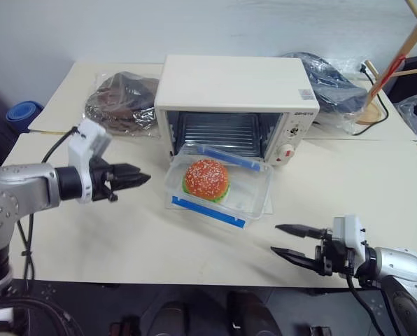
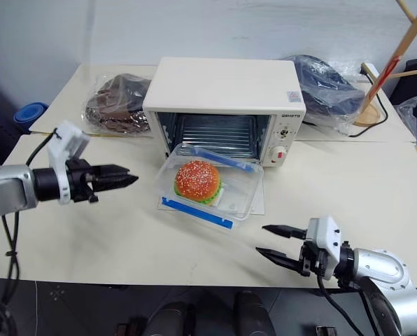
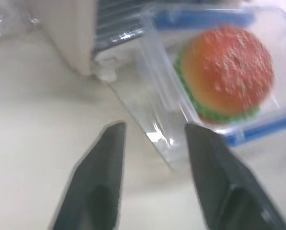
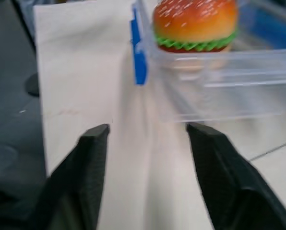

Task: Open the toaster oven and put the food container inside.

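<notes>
1. White table (image 1: 89, 231) holds the toaster oven (image 1: 233, 105), its door open.
2. The food container (image 1: 219, 185) sits on the door, not yet inside.
3. Left gripper (image 1: 135, 176) and right gripper (image 1: 290, 241): jaws open, holding nothing.
4. Next, I think: push it onto the rack.

The food container (image 3: 215, 91) is blurred in the left wrist view. The toaster oven (image 3: 71, 33) is cut off there, its door partly hidden beneath the container.

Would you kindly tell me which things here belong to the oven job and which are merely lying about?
Job:
- toaster oven, door open
- food container, resting on the open door

Lying about:
- clear bags with dark contents
- wooden stand
- blue tub
</notes>
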Available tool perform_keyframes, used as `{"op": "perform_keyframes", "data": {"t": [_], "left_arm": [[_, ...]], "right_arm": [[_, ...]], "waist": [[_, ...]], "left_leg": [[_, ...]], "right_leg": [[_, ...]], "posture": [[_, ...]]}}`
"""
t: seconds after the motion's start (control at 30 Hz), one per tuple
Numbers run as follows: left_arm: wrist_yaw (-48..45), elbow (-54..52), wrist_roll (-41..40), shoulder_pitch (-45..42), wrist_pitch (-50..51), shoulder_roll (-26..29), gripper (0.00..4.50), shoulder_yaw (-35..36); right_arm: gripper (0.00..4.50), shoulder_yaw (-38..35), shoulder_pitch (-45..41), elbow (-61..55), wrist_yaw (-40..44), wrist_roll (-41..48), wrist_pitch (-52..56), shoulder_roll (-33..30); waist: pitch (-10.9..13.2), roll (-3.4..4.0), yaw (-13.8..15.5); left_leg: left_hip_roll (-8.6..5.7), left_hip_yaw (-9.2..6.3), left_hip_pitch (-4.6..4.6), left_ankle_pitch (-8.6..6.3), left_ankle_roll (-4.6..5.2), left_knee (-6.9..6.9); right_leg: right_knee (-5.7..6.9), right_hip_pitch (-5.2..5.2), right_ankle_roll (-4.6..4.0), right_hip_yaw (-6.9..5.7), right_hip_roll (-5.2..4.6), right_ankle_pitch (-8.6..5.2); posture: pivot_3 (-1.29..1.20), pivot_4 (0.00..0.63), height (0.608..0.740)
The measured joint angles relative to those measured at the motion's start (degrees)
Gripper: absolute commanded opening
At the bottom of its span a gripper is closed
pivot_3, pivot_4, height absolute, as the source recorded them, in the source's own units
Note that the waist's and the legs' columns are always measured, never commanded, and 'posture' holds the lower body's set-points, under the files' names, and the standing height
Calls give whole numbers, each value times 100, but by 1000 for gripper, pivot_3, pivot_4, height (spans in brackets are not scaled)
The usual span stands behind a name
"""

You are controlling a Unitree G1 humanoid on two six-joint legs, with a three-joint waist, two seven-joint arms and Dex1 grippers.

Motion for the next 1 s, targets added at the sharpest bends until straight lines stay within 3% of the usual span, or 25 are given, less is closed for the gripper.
{"op": "perform_keyframes", "data": {"t": [0.1,0.17,0.4,0.67,1.0], "left_arm": [[-999,-272,531,873,-1391,-184,228,-711],[-1153,-316,740,904,-1915,-587,0,-1103],[-737,388,1563,530,-2838,-1749,0,-1642],[187,1339,2186,-185,-3336,-2958,0,-1674],[1038,2372,2850,-887,-3948,-3696,0,-1581]], "right_arm": [[512,536,-432,-430,-234,33,561,96],[20,808,-953,-462,-410,0,790,264],[20,1018,-2308,241,-765,-428,1055,421],[20,1071,-3538,1834,-1126,-1394,388,1078],[20,1250,-4334,3262,-1716,-2259,-504,2126]], "waist": [[0,0,28],[2,-4,93],[2,-4,156],[1,-4,124],[1,-4,110]], "left_leg": [[3,-7,-7,-1,7,-8],[2,-9,-11,-10,27,-6],[-4,-7,-27,-30,67,7],[-3,-6,-42,-29,67,40],[-2,-5,-73,-12,38,65]], "right_leg": [[-19,0,-5,-4,-5,3],[-25,0,-4,-6,-6,10],[-30,-8,6,-13,-6,15],[-14,-14,18,-17,0,22],[-4,-37,23,-18,2,25]], "posture": [[0,150,740],[0,150,740],[0,150,740],[0,150,740],[0,150,740]]}}
